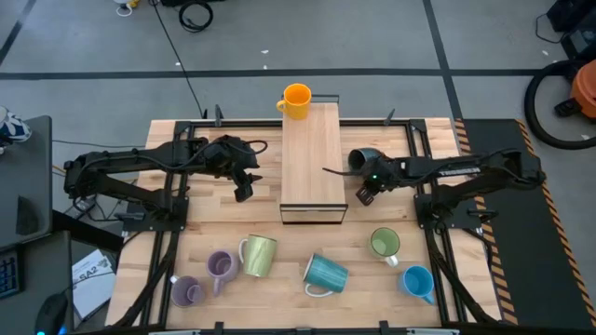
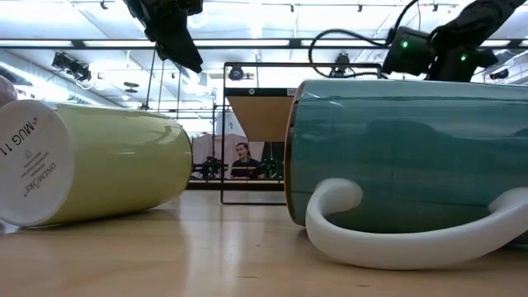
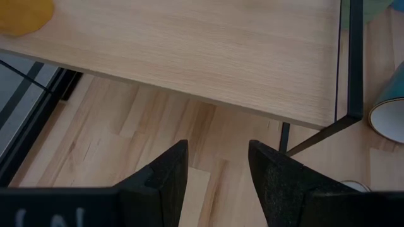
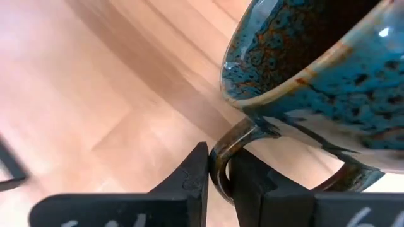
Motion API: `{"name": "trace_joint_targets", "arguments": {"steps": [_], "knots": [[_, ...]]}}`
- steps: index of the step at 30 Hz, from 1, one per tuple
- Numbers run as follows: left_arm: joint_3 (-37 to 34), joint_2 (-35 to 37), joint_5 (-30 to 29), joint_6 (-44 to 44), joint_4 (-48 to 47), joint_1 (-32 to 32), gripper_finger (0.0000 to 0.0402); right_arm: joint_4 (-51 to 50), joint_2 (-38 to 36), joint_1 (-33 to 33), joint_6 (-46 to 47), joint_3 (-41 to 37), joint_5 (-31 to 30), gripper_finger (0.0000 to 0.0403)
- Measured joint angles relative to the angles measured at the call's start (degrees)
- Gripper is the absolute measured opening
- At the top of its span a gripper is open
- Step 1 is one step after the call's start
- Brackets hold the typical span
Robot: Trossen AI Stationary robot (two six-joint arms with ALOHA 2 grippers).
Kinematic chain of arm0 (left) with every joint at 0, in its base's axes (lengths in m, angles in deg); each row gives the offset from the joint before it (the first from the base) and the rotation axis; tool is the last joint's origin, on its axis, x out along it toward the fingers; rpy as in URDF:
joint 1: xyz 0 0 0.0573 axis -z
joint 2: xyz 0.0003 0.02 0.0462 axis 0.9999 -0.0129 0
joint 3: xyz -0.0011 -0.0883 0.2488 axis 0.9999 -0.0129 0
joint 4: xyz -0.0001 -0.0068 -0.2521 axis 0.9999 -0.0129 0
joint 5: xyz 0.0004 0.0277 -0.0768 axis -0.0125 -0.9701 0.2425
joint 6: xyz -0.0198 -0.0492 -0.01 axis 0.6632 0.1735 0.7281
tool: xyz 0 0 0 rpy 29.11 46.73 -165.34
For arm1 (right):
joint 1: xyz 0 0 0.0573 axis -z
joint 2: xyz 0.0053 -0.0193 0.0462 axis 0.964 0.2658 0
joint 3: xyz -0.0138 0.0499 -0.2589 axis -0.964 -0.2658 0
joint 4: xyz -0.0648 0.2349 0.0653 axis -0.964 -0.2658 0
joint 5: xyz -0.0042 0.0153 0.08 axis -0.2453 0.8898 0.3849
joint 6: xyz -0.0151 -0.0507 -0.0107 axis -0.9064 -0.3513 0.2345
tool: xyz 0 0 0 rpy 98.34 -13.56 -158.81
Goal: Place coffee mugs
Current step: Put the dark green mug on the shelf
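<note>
Dark teal mug (image 4: 315, 69) held by handle in my right gripper (image 4: 218, 173), fingers pinched on handle loop; mug in air just right of shelf (image 1: 313, 158). Orange mug (image 1: 296, 100) on shelf's far end. My left gripper (image 3: 218, 176) open, empty, left of shelf. Other mugs along near table (image 1: 168, 140) edge: ribbed teal mug (image 1: 326, 274) and yellow-green mug (image 1: 259, 255) on sides.

Orange mug (image 1: 296, 100) upright on shelf; dark teal mug (image 4: 315, 75) lifted by handle
</note>
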Motion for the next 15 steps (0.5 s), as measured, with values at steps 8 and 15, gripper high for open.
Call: {"name": "trace_joint_targets", "arguments": {"steps": [8, 15], "knots": [[0.00, 0.00, 0.00, 0.01, -0.01, 0.01, 0.0172, -0.93, -8.34, 1.62, -0.02, 0.00, 4.61, 0.0053], [0.00, 0.00, 0.00, -0.01, -0.01, 0.00, 0.0172, -1.07, -14.76, 3.27, -1.05, 0.02, 6.22, 0.0053]]}}
